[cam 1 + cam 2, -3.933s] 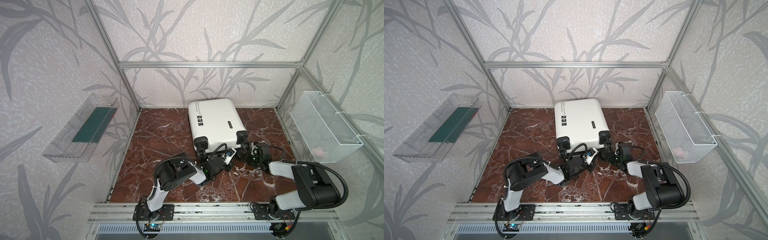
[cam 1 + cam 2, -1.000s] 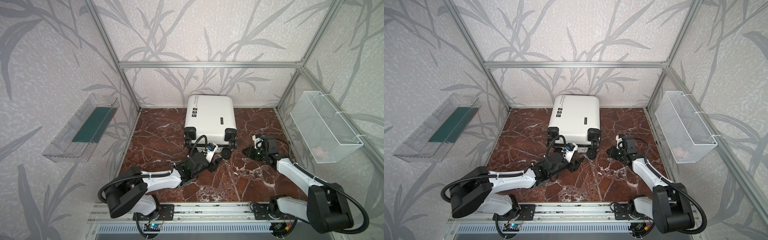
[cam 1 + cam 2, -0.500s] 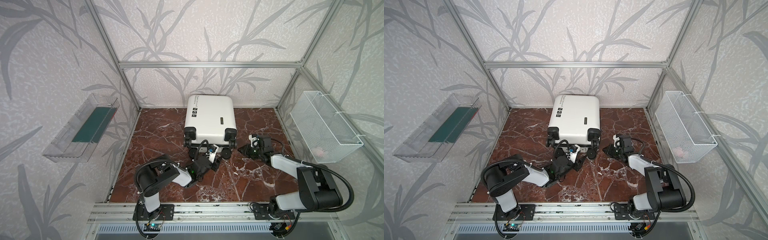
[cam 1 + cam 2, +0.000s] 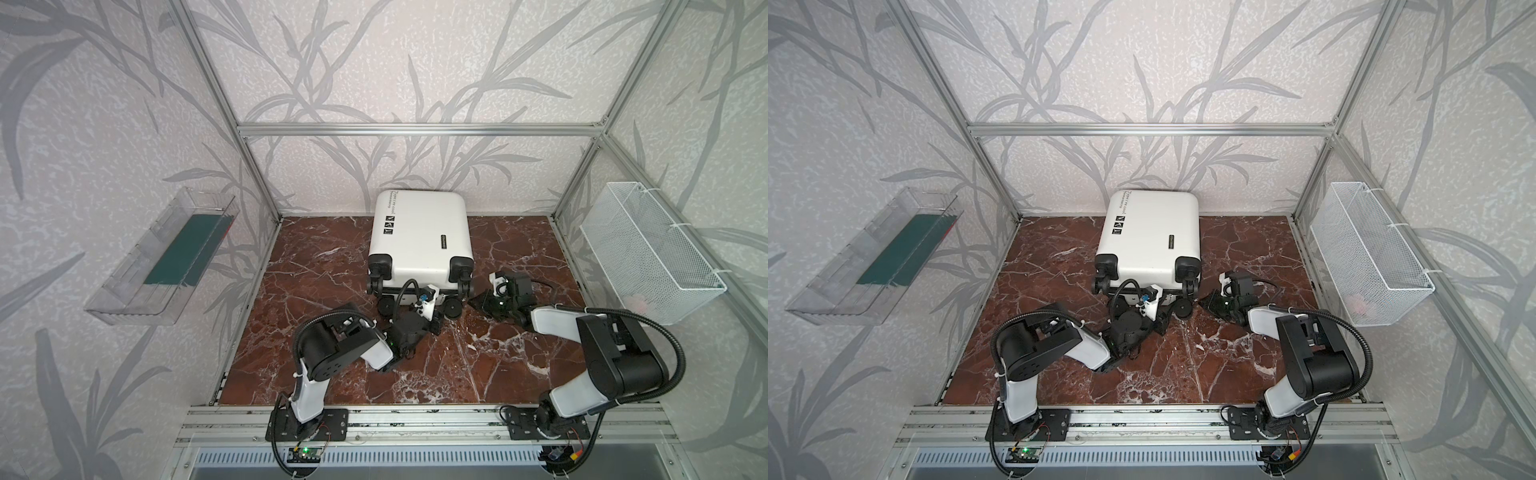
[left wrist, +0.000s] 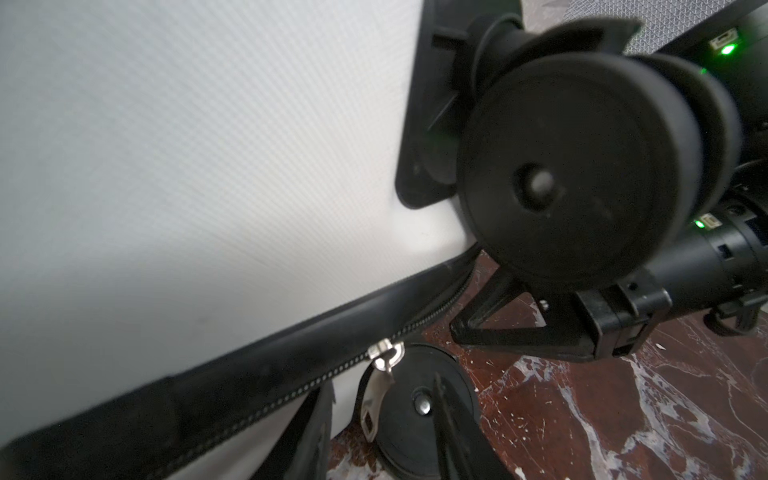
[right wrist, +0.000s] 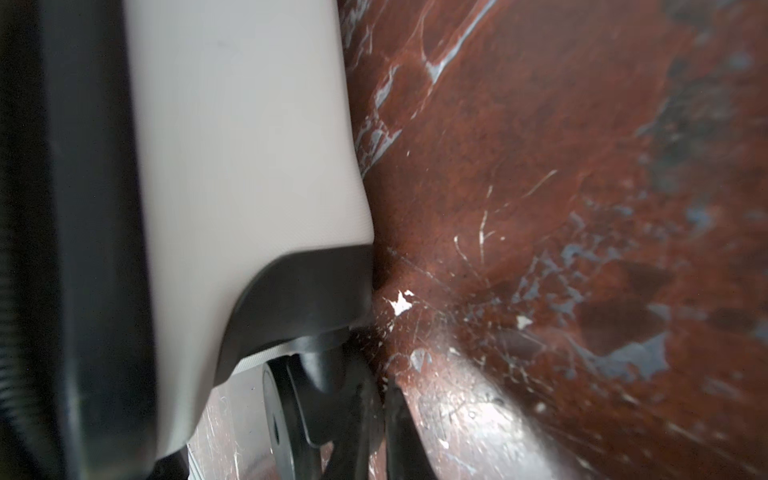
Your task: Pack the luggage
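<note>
The luggage (image 4: 419,237) (image 4: 1150,232) is a white hard-shell suitcase. It lies flat and zipped on the marble floor, with its black wheels toward the front. My left gripper (image 4: 434,321) (image 5: 382,415) is at the wheel end and open. In the left wrist view its two fingers stand on either side of the silver zipper pull (image 5: 374,399), which hangs from the black zipper seam (image 5: 249,374) in front of a lower wheel (image 5: 415,407). My right gripper (image 4: 476,300) (image 6: 384,399) is shut and empty, low on the floor beside the right lower wheel (image 6: 286,419).
A clear tray (image 4: 137,291) holding a dark green flat item hangs on the left wall. A white wire mesh basket (image 4: 648,249) hangs on the right wall. Aluminium frame posts stand at the back corners, and a rail runs along the front edge.
The left jaws have narrowed around the zipper pull, and the left arm has folded back at the elbow. The right gripper has slid left to the suitcase's right wheel. The suitcase has not moved in the last second.
</note>
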Available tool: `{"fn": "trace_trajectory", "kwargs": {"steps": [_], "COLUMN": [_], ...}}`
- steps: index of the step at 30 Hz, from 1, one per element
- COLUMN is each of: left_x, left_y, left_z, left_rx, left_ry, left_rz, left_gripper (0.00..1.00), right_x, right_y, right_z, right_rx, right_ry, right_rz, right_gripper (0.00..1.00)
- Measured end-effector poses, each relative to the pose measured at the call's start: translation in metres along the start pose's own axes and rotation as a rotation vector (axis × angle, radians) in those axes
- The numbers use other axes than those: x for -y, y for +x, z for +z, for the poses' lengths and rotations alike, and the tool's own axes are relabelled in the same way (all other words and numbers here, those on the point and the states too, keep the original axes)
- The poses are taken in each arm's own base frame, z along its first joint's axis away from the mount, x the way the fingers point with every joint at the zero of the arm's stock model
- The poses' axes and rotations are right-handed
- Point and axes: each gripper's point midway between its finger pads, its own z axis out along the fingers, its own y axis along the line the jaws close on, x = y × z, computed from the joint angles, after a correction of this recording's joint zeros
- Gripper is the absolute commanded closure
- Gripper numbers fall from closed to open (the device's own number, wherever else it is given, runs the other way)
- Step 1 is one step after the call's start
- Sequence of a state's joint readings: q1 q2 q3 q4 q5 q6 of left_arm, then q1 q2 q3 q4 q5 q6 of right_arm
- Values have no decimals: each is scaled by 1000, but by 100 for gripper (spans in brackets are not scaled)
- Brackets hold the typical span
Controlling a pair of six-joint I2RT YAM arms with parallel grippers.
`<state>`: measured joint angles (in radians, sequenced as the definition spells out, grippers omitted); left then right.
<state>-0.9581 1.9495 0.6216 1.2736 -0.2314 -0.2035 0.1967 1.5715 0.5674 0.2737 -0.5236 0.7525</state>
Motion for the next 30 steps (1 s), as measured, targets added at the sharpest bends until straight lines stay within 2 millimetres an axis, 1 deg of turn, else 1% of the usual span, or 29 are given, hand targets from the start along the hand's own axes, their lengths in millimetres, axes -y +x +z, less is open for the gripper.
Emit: {"fn": "trace_trajectory", "kwargs": {"steps": [6, 10, 21, 25, 28, 30], "left_x": [-2, -4, -8, -9, -8, -8], "left_y": [4, 5, 6, 6, 5, 5], "left_z": [5, 8, 11, 11, 11, 11], "left_rx": [-3, 0, 3, 3, 4, 4], "left_ry": [-8, -14, -21, -21, -13, -8], "left_rz": [-7, -16, -28, -31, -33, -36], "left_gripper": [66, 69, 83, 90, 100, 100], "right_x": [-4, -5, -3, -4, -5, -6], "right_y": [4, 5, 7, 6, 5, 4], "right_z": [6, 10, 14, 17, 18, 19], "right_rx": [-10, -14, -17, -15, -13, -10], "right_ry": [-6, -6, -3, -2, -3, -5], "right_rz": [-7, -3, 7, 7, 5, 1], "right_gripper": [89, 89, 90, 90, 90, 90]}}
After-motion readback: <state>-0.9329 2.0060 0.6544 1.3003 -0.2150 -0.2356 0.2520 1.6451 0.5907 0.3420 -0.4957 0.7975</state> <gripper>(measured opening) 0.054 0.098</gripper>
